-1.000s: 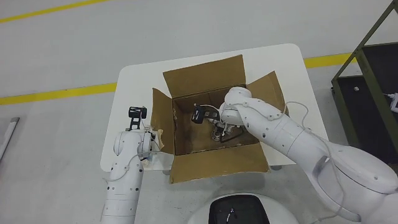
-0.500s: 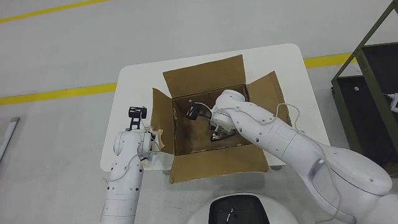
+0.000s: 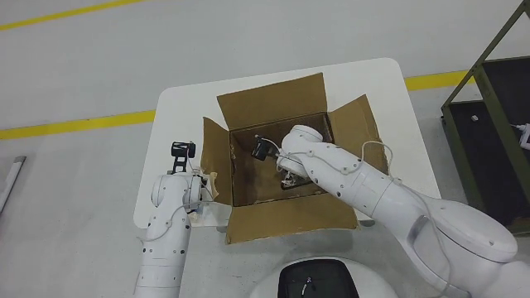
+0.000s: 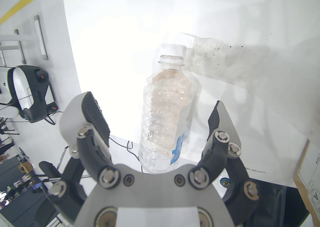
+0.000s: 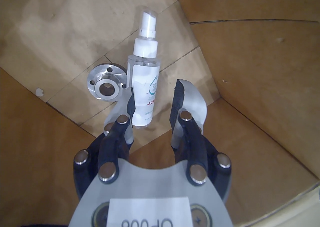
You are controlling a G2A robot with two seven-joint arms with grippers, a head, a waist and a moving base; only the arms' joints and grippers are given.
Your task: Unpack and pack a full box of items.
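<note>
- The left gripper [image 4: 152,102] sits at about 8 o'clock from the cardboard box [image 3: 269,99], just outside the side flap there. Its fingers are spread wide and have hold of nothing.
- A clear plastic bottle [image 4: 167,112] lies on the white table [image 3: 190,108] between those fingers, with a gap on both sides. Its neck points away from the wrist.
- The box stands open in the middle of the table, all four flaps folded outward. The nearest flap is at 6 o'clock and the farthest at 12.
- The right arm comes in over the rim from about 4 o'clock, and the right gripper [image 5: 155,90] is down inside the box.
- Its jaws are partly open and straddle the lower end of a spray bottle [image 5: 145,70]. One pad is at the bottle's edge and the other stands off, so nothing is clamped.
- The spray bottle lies on the box floor, white nozzle pointing away from the gripper.
- A round metal flange [image 5: 106,85] lies flat just beside the spray bottle.
- Beyond the table, a dark rack [image 3: 489,108] stands at 3 o'clock.
- A yellow floor line [image 3: 124,0] runs past at 12.
</note>
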